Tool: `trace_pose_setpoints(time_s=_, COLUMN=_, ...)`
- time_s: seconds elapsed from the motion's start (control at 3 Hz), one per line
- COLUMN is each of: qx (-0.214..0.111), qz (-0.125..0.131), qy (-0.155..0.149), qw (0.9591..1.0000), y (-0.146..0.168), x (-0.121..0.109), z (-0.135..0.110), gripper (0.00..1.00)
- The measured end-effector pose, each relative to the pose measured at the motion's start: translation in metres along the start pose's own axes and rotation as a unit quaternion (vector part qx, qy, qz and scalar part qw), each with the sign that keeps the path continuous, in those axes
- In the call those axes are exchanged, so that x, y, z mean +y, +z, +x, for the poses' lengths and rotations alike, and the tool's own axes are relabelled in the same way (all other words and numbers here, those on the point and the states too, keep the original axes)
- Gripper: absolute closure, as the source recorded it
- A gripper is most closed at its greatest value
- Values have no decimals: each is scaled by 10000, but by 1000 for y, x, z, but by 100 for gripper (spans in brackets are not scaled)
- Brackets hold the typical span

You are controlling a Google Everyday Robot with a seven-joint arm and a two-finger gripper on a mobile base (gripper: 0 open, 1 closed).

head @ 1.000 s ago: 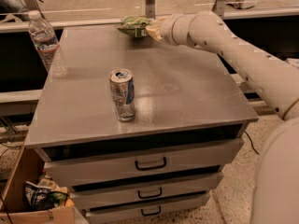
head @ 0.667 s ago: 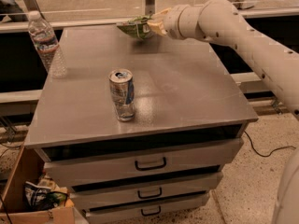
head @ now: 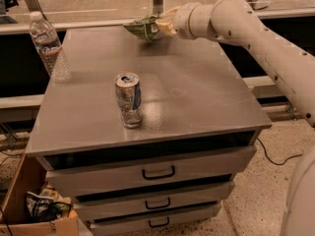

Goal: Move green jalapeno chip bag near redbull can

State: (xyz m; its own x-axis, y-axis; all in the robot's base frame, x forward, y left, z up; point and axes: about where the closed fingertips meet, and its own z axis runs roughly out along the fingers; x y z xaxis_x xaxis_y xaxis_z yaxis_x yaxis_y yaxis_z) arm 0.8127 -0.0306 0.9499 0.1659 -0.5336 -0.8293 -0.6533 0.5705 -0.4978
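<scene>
The green jalapeno chip bag (head: 145, 28) hangs in the air above the far middle of the grey tabletop, lying flat and tilted. My gripper (head: 165, 25) is shut on the bag's right end and holds it clear of the surface. The redbull can (head: 129, 100), silver and blue with a shiny top, stands upright near the middle left of the table, well in front of the bag and to its left.
A clear plastic water bottle (head: 47, 46) stands at the table's far left edge. The grey table (head: 197, 92) has three drawers below its front. A cardboard box (head: 37, 213) with litter sits on the floor at the lower left. My white arm reaches in from the right.
My gripper has kept hold of the chip bag and moved it slightly left and up. The can and the bottle have not moved.
</scene>
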Motion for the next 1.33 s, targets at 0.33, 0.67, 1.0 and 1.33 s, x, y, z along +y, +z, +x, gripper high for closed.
trace_pose_setpoints(time_s=0.33, qx=69, qz=29, qy=-154, qw=9999, y=-25, x=-18, z=3, gripper=100)
trace_pose_setpoints(time_s=0.67, qx=215, qz=55, qy=-352, qw=9991, y=-63, x=-41, z=7, gripper=100)
trace_pose_setpoints(time_s=1.0, qx=298, qz=-24, qy=-530, qw=9981, y=-102, x=-58, z=7, gripper=100)
trace_pose_setpoints(time_s=1.33, qx=366, qz=-305, qy=-589, qw=9971, y=-144, x=-57, z=13, gripper=100)
